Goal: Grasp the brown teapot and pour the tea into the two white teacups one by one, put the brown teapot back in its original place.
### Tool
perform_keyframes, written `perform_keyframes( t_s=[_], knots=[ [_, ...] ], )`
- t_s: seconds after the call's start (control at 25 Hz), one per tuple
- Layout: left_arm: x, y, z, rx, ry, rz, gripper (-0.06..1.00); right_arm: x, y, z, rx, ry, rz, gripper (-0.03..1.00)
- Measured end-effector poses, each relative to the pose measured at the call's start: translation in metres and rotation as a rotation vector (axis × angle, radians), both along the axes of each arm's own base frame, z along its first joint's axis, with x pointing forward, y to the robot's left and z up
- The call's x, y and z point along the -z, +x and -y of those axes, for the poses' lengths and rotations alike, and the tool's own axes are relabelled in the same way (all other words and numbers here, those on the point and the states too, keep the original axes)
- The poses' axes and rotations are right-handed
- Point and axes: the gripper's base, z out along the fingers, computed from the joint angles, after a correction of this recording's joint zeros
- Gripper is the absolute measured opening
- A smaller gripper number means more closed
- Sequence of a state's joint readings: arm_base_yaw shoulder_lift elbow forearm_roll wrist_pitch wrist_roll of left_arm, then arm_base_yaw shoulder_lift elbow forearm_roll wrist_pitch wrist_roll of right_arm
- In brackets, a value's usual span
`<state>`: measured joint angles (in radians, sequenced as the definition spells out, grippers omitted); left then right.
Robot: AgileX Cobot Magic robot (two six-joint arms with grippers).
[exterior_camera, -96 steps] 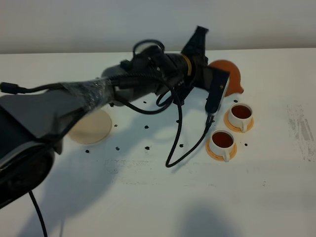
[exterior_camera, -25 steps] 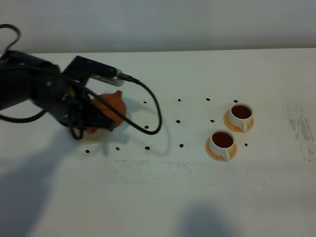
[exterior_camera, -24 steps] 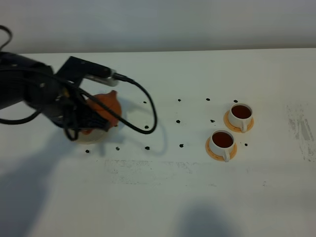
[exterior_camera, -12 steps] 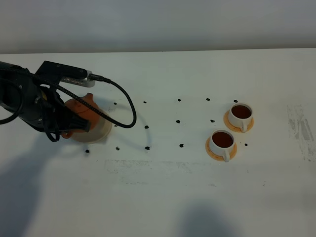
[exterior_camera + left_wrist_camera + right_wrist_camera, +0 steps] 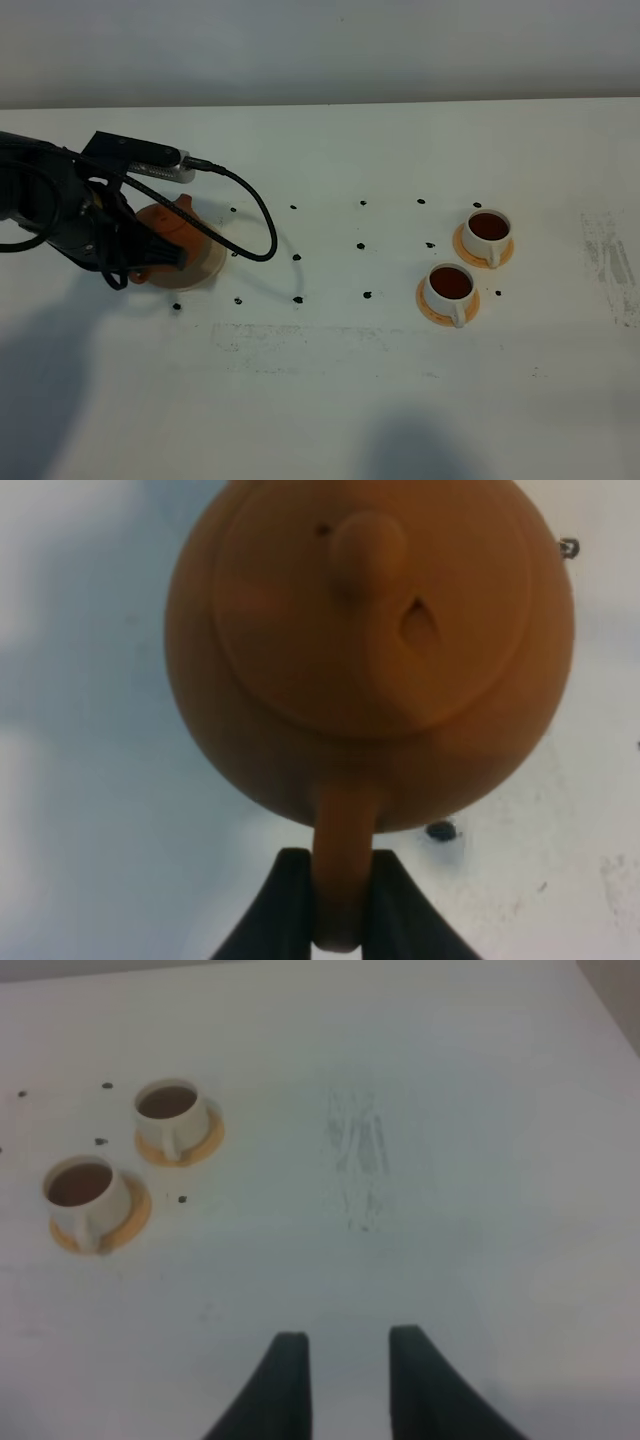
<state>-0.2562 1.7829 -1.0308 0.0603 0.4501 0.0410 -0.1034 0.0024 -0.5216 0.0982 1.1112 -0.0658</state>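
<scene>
Fingers point(image 5: 290, 905) astride teapot handle point(image 5: 340, 875), table point(image 5: 330, 380) around.

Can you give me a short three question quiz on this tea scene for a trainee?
1. True or false: both white teacups hold dark tea.
2. Which part of the brown teapot does the left gripper clamp? A spout, B handle, C lid knob.
3. Fill in: the right gripper holds ____.

Key: 1 true. 2 B. 3 nothing.
</scene>
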Motion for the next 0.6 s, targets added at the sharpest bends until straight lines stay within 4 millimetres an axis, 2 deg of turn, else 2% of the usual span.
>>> perform_keyframes(
  t_s=[0.6],
  knots=[
    [0.0069,0.0040,-0.0029,0.021,0.021,0.009,0.09,0.0000,0.0000,0.0000,0.000,0.000,0.000,0.22]
  ],
)
